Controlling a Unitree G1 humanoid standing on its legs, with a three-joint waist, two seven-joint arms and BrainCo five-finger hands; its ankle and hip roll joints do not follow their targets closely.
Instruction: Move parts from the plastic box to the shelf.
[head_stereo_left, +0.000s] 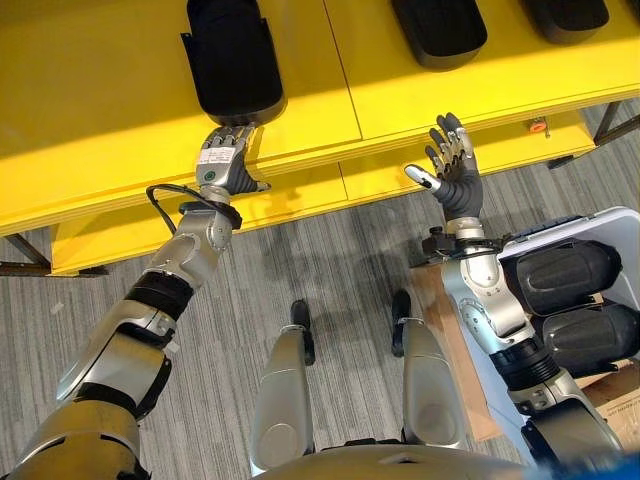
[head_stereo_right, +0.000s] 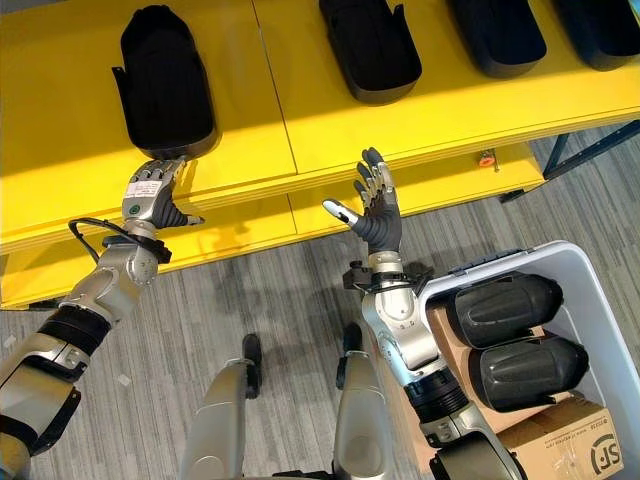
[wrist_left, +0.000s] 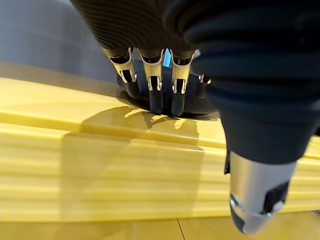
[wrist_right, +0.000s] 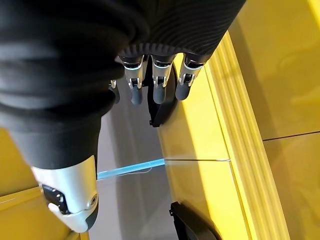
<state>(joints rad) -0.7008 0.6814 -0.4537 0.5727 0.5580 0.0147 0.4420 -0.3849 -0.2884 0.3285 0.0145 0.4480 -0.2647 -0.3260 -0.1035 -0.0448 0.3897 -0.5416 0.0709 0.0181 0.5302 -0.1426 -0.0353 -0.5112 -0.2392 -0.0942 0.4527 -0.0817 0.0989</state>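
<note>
1. Black moulded plastic parts (head_stereo_right: 505, 308) are lying in the pale grey plastic box (head_stereo_right: 590, 290); others (head_stereo_right: 165, 80) are sitting on the yellow shelf (head_stereo_right: 300, 150).
2. The left robot hand (head_stereo_right: 150, 195), fingers straight, is touching one at the shelf edge.
3. The right robot hand (head_stereo_right: 375, 210) is hovering released, holding nothing.

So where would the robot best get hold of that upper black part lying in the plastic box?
Probably around the middle of the upper black part, coming down from above. It lies open side down in the plastic box, its rounded top face bare, with the box wall and a second part close beside it. The open right hand, raised by the yellow shelf, is on that side.
</note>
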